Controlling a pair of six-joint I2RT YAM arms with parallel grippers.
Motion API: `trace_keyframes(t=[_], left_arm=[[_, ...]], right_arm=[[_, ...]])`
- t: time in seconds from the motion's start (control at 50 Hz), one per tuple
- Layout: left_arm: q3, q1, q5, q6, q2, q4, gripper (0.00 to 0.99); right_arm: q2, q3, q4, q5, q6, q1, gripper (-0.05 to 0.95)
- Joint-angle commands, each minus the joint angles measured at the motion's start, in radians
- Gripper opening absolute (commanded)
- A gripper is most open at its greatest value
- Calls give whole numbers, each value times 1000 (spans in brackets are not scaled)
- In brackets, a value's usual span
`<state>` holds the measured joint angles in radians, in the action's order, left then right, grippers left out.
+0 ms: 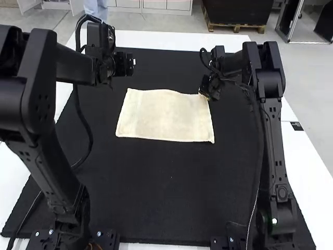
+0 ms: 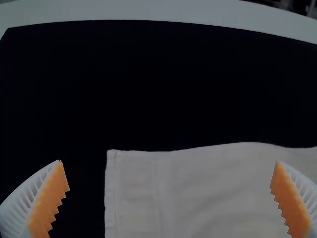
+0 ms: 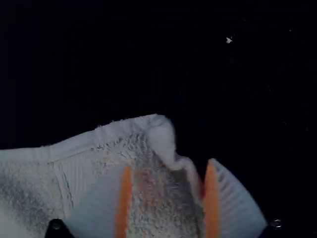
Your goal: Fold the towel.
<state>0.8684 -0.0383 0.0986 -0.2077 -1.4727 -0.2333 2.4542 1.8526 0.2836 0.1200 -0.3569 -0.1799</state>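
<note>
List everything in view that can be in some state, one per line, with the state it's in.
Towel: lying flat in a rectangle, its far right corner puckered at the right gripper; whether it is already folded, I can't tell.
Left gripper: open, holding nothing.
Right gripper: partly open, with the towel's corner area between its fingers.
Black mat: spread flat under the towel.
Table: largely covered by the mat, white top bare along the far edge.

Towel (image 1: 166, 117) (a creamy one) mostly flat on mat (image 1: 156, 182).

Carries black mat (image 1: 156, 182) and, at right margin, small dark rectangle (image 1: 296, 126) on white table (image 1: 151, 39). Supports spread cream towel (image 1: 166, 117) on mat.
</note>
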Motion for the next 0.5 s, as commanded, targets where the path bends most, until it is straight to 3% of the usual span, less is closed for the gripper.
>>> trace_keyframes(t=[0.0,0.02,0.18,0.28,0.48], left_arm=[[30,14,15,-21,-17,-4,964],[30,14,16,-24,-18,-4,964],[29,29,47,-38,-34,-4,964],[34,63,64,-67,-58,-6,964],[73,137,176,-90,-166,31,964]], right_arm=[[37,8,23,46,-16,-9,41],[37,8,23,46,-17,-7,-8],[43,8,49,41,-16,-4,-2],[43,7,57,47,-17,3,-2],[43,7,75,56,-16,7,-2]])
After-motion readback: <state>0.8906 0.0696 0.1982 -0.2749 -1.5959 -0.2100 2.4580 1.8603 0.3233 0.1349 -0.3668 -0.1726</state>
